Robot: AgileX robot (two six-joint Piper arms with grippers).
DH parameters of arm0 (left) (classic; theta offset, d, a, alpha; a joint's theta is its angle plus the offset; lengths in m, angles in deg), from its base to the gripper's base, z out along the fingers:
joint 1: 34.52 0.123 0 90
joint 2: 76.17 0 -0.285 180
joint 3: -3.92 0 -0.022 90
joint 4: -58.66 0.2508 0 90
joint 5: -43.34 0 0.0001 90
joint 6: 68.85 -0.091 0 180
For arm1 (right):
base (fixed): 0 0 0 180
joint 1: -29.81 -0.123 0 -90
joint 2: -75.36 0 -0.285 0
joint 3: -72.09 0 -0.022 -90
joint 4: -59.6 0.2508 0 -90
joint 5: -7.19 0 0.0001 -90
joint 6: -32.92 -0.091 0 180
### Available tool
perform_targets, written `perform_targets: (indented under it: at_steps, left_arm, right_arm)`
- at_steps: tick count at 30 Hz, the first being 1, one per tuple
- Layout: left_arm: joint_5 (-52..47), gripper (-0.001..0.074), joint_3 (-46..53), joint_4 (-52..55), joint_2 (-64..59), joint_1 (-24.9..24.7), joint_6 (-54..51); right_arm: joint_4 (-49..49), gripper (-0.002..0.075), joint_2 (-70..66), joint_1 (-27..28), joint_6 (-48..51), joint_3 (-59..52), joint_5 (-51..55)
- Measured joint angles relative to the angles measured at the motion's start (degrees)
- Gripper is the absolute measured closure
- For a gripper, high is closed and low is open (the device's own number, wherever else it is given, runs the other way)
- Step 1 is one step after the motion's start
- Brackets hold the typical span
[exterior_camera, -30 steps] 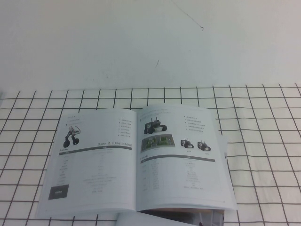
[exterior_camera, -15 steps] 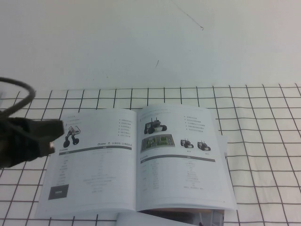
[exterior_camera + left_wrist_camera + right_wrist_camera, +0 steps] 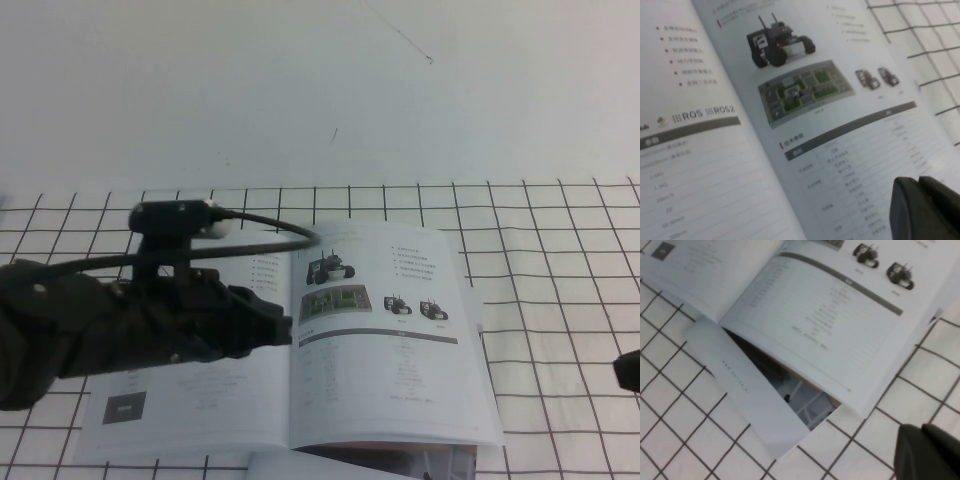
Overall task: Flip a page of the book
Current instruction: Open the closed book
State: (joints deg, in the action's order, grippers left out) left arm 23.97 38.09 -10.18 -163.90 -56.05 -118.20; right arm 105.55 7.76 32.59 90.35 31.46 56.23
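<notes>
Over the book's left leaf, left gripper, grip unclear; right gripper rightward, unclear.

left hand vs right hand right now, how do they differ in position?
The left hand is over the open book, reaching across its left leaf to the fold; the right hand sits off the book, over the gridded cloth at the right edge. The left arm covers much of the left leaf, while only a dark tip of the right shows. Neither touches the page, which lies flat. Both are black.
</notes>
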Motion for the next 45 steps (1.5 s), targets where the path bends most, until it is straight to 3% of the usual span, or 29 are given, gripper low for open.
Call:
perform_targets:
  at_steps: [12,19,22,24,28,31,38,45]
  left_arm:
    - [7.59,0.0738,-0.11,-0.90,-12.54,-1.70,0.69]
    - [9.90,0.0738,-0.44,-3.04,-16.82,-1.70,1.04]
    - [10.76,0.0738,-0.44,-3.43,-17.85,-1.70,1.19]
    - [11.07,0.0738,-0.44,-3.52,-18.33,-1.70,1.19]
    - [11.37,0.0738,-0.44,-3.80,-19.25,-1.70,1.19]
    - [11.66,0.0738,-0.47,-3.80,-19.61,-1.70,1.19]
    - [12.23,0.0738,-0.56,-4.26,-19.61,-1.70,1.19]
    - [12.23,0.0738,-0.56,-4.58,-19.74,-1.70,1.19]
  right_arm:
    - [1.26,0.0728,-15.52,-14.15,-0.39,8.02,-4.02]
    - [-2.02,0.0718,-26.12,-15.35,-2.61,19.31,-4.67]
    - [-2.24,0.0652,-30.91,-15.35,-5.01,23.93,-4.67]
    - [-1.81,0.0563,-34.48,-15.35,-5.58,26.16,-4.67]
    - [-0.96,0.0312,-41.51,-15.35,-7.20,29.76,-4.78]
    - [0.88,0.0218,-46.53,-15.35,-8.42,32.17,-4.95]
    - [5.88,0.0179,-54.88,-15.35,-9.51,37.16,-5.38]
    - [3.28,0.0178,-56.33,-15.35,-13.39,38.99,-5.17]
